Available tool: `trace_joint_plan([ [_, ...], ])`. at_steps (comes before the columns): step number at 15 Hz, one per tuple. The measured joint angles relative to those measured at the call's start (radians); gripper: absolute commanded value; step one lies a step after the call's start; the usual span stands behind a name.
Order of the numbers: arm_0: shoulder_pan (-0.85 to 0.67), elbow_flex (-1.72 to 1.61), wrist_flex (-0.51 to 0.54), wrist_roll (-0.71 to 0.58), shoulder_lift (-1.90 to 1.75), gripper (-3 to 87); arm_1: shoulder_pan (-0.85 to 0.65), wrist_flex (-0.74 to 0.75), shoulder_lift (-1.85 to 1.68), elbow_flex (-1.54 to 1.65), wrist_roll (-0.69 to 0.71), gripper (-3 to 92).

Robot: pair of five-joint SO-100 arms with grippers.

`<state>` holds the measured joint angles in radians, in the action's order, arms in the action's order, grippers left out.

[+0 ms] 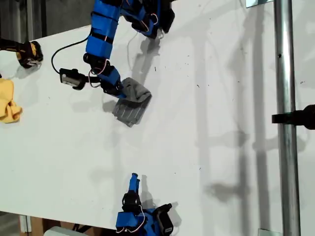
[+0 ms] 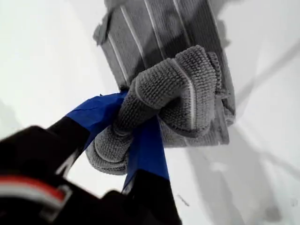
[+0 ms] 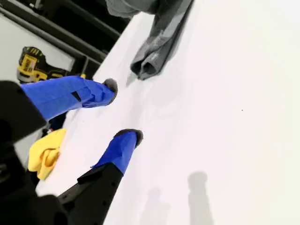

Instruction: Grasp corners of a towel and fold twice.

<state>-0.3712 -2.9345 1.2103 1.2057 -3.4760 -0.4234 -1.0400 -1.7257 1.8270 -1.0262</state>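
First wrist view: my first gripper [image 2: 140, 136] pinches the grey striped cloth towel [image 2: 178, 61] bunched at twelve o'clock; the wad may spring open. My second gripper [image 3: 124, 110] gapes empty.

One grey towel [image 1: 131, 102], one yellow cloth [image 1: 8, 102] and one yellow drill [image 1: 27, 53] are counted on one counter [image 1: 221, 123].

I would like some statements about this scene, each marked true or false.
1. My first end effector is shut on the towel. True.
2. My second end effector holds a towel corner. False: it is open and holds nothing.
3. The towel lies spread flat and unfolded. False: it is bunched and folded.
4. A yellow cloth lies at the exterior view's left edge. True.
5. The yellow cloth touches the towel. False: they lie apart.
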Motion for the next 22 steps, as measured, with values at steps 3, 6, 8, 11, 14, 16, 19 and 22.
trace_joint_plan([
  [3,0.000,0.000,0.000,0.000,0.000,15.7,-0.009,0.166,0.189,-0.044,0.005,-0.1],
  [6,0.008,0.000,0.000,0.000,0.000,15.7,-0.021,0.241,0.313,-0.103,0.005,2.5],
  [8,0.009,0.000,0.000,0.002,0.000,15.7,-0.021,0.232,0.322,-0.153,0.005,28.4],
  [11,0.011,0.000,0.000,0.002,0.000,16.1,-0.021,0.247,0.295,-0.209,0.038,36.7],
  [14,0.012,0.000,0.000,0.003,0.000,17.1,-0.038,0.242,0.115,-0.236,0.075,35.9],
  [16,0.014,-0.009,0.000,0.014,0.000,15.6,-0.077,0.167,-0.043,-0.232,0.075,27.0],
  [19,0.014,-0.028,0.000,0.041,0.000,11.9,-0.158,-0.002,-0.483,-0.006,0.072,1.7],
  [22,0.026,-0.061,-0.020,0.015,0.000,15.7,-0.143,-0.230,-1.052,0.370,-0.026,-0.2],
])
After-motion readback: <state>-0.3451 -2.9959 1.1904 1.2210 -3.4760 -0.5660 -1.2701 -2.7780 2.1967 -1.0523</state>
